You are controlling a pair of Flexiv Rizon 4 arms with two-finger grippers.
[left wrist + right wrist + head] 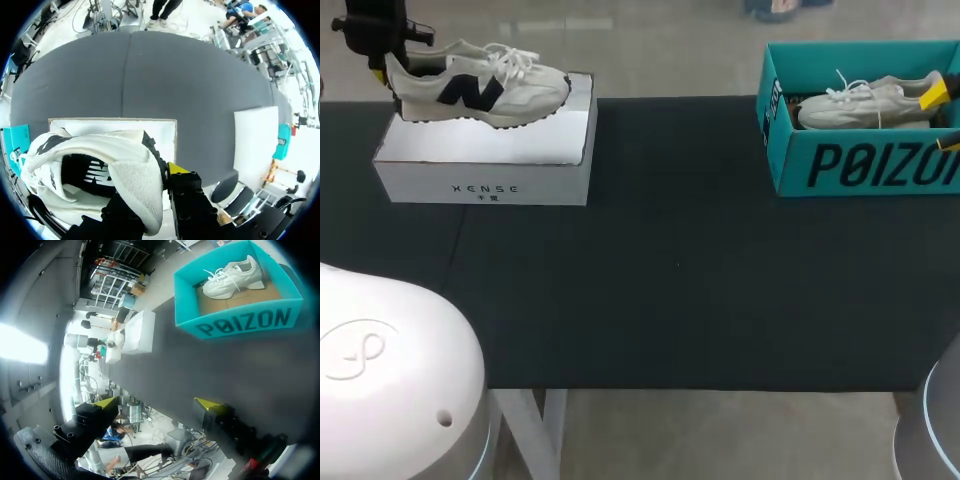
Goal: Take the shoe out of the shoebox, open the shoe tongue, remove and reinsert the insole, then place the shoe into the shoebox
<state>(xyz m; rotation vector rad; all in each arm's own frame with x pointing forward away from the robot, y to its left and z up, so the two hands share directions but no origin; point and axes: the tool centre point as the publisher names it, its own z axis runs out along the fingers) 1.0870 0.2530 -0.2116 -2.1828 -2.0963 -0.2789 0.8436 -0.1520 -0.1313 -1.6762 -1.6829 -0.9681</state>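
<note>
**Shoe held by the heel above the white box; right jaws empty**

A white shoe (480,85) with a dark side logo is seen held upright above the white box (485,160), at the far left of the dark surface (670,290). The left jaws are closed on its heel. In the left wrist view the padded heel collar is pinched between the two fingers. Only one yellow tip (175,168) can be made out there, pressed against the outside of the heel, while the other is hidden behind the collar. In the head view most of the left arm is cut off at the corner.

At the far right, an open teal shoebox (860,165) is seen, partly cut off by the edge. A second shoe (865,105), white and laced, lies inside it.

The right jaws are spread wide with nothing between them. In the right wrist view the teal shoebox lies well ahead of them. In the head view both yellow fingertips show at the edge, over the box; part of that arm shows at the lower right corner.
</note>
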